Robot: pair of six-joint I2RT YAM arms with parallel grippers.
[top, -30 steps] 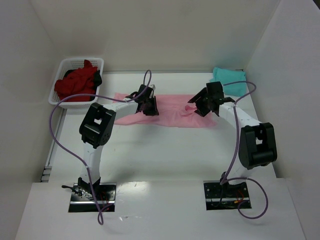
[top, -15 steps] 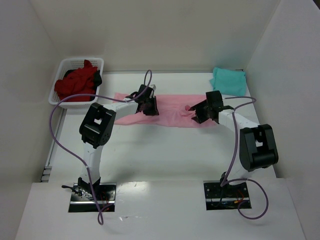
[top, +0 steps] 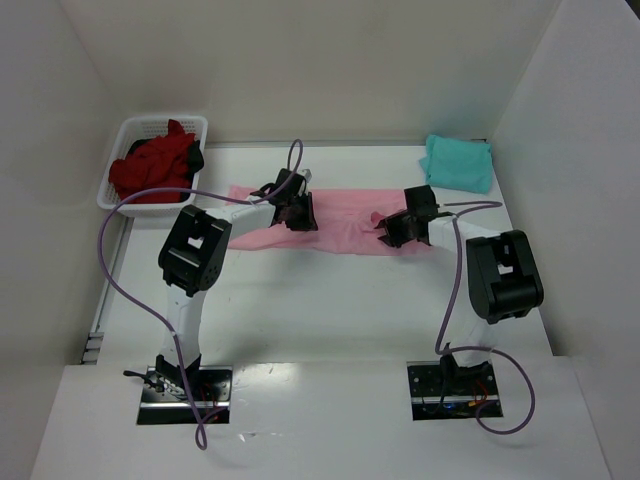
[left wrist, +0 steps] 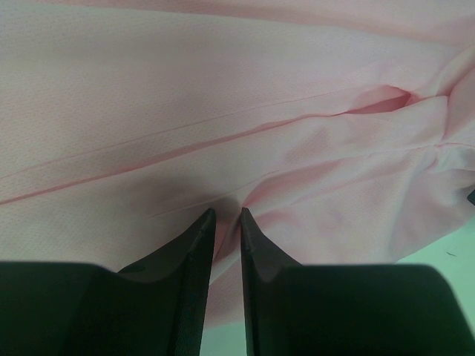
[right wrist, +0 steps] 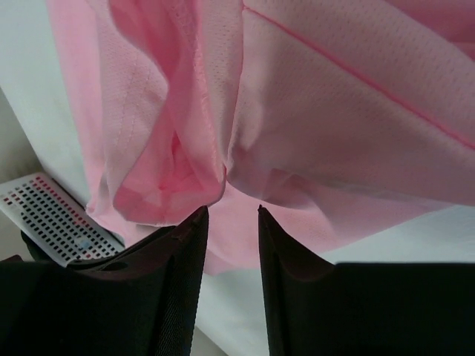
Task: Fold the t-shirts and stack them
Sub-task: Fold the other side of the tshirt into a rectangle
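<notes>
Pink cloth covers the far middle of the bench: the light pink t-shirt lies spread in a long band running left to right, flat over most of its width and rumpled toward its right end. The left gripper is down on the shirt, well in from its far edge, left of centre. In the left wrist view its two dark fingers stand almost together, with a small pucker of pink fabric pinched between the tips and creases running out from that spot. The right gripper is at the rumpled right part of the same shirt. In the right wrist view its jaws stand a little apart, and a bunched fold of pink fabric sits right at the tips; whether they are clamped on that fold I cannot tell.

The teal t-shirt lies folded in the far right corner of the bench, apart from the pink one. The dark red t-shirts are heaped in the white lattice basket at the far left corner.
</notes>
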